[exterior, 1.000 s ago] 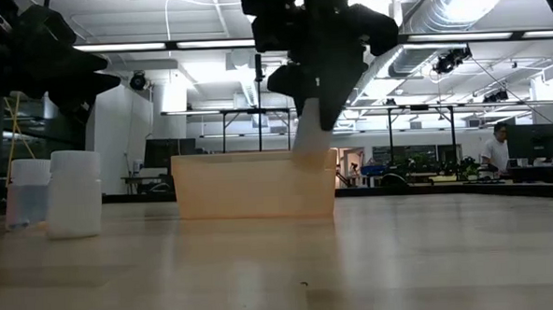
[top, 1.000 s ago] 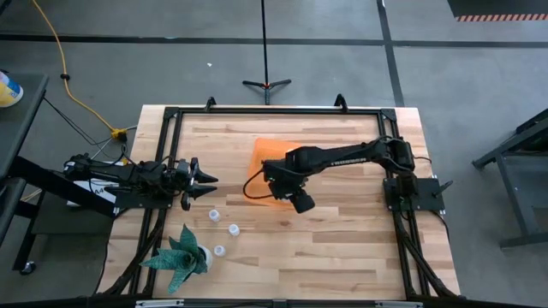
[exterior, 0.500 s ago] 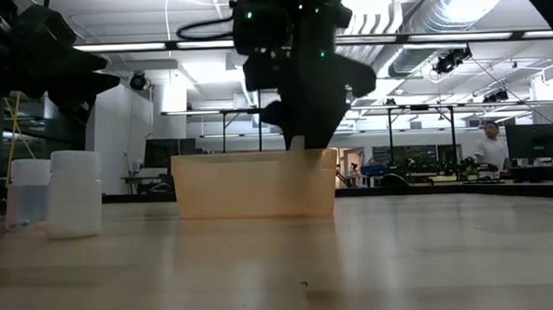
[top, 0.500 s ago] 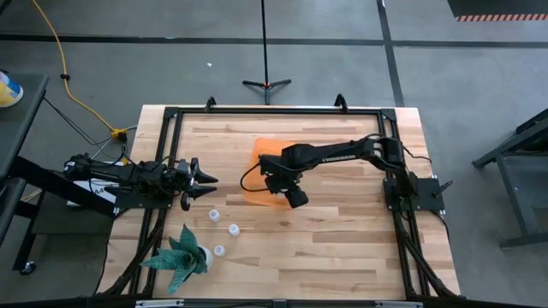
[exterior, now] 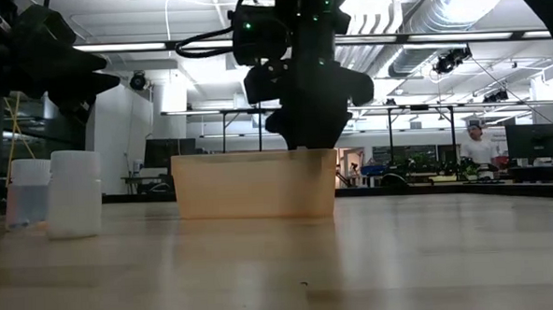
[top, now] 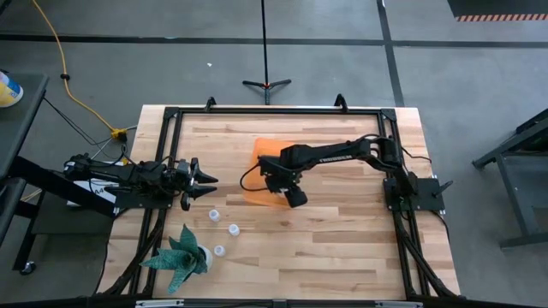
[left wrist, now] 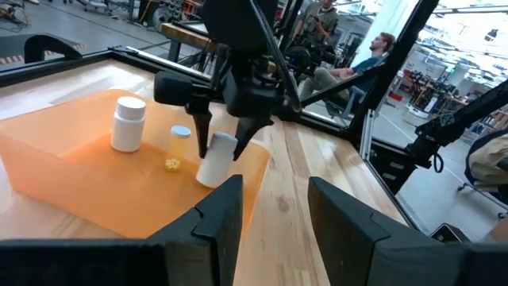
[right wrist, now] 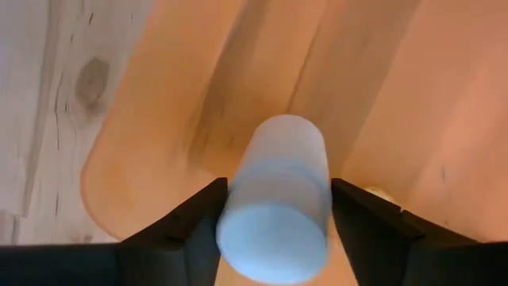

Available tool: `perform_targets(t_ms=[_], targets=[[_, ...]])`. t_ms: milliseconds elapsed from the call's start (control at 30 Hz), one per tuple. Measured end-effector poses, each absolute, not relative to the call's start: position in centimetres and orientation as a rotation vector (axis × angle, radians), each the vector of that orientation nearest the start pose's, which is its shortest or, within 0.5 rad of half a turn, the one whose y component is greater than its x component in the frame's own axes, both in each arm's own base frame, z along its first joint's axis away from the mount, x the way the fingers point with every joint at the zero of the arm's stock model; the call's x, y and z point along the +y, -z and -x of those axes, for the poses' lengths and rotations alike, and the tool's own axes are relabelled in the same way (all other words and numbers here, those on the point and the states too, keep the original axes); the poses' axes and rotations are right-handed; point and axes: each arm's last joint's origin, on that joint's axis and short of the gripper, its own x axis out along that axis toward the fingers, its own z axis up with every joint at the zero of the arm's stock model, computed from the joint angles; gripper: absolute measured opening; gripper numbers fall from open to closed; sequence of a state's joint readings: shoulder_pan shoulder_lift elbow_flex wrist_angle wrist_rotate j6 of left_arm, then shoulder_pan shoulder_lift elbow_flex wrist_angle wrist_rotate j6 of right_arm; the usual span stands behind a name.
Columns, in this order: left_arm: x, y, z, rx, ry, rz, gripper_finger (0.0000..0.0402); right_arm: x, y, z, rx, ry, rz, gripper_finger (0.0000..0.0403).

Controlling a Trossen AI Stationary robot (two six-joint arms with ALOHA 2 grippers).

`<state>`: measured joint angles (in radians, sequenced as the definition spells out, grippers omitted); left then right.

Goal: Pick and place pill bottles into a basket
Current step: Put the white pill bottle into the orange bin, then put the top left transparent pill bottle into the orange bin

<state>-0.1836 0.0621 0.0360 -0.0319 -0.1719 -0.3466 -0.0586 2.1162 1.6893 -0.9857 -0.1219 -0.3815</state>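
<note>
I see a white pill bottle (right wrist: 275, 200) clamped between the right gripper's (left wrist: 221, 143) fingers (right wrist: 186, 230), held tilted just inside the near corner of the orange basket (left wrist: 48, 171); I can't tell whether its base touches the basket floor. Already in the basket: one upright white bottle (left wrist: 128, 123), a smaller bottle with a pale cap (left wrist: 181, 139) and small yellow bits inside it. From above, the right gripper (top: 282, 181) hangs over the basket (top: 264, 152) edge nearer the table front. Three more pill bottles (top: 214, 215) (top: 233, 228) (top: 219, 250) stand on the wooden table (top: 342, 239) to the left, well apart from the basket, near the green spiky plant (top: 180, 254) in its white pot. Left gripper (top: 204, 180) waits at the table's left side, fingers (left wrist: 213, 218) spread apart and holding nothing. People show in the room behind the table.
</note>
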Motion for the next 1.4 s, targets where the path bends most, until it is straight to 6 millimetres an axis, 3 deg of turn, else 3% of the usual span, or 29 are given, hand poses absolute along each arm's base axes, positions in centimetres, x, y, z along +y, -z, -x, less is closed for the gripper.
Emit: perform_targets(t_ms=[200,400,567,700,933,1133,1400], targets=[[-1.3,-16.8,-9.8,0.059,0.001,0.336,0.0179,-2.2,-19.9,-42.5,1.341,-0.299,0.210,0.0244],[-1.3,-16.8,-9.8,0.059,0.001,0.336,0.0179,-3.5,-22.3,-43.0,1.269,-0.375,0.147,0.0247],[-1.3,-16.8,-9.8,0.059,-0.001,0.336,0.0179,-4.9,-25.0,-42.2,1.142,-0.440,0.064,0.0247],[-1.3,-16.8,-9.8,0.059,-0.001,0.336,0.0179,-4.2,-27.3,-40.2,1.012,-0.478,0.103,0.0247],[-1.3,-16.8,-9.8,0.058,-0.001,0.336,0.0179,-3.5,-29.3,-32.9,0.789,-0.276,0.138,0.0247],[-1.3,-16.8,-9.8,0.058,-0.001,0.336,0.0179,-2.3,-27.3,-24.8,0.602,-0.071,0.054,0.0247],[-1.3,-16.8,-9.8,0.059,-0.001,0.336,0.0179,0.4,-25.2,-16.2,0.356,-0.005,-0.067,0.0247]])
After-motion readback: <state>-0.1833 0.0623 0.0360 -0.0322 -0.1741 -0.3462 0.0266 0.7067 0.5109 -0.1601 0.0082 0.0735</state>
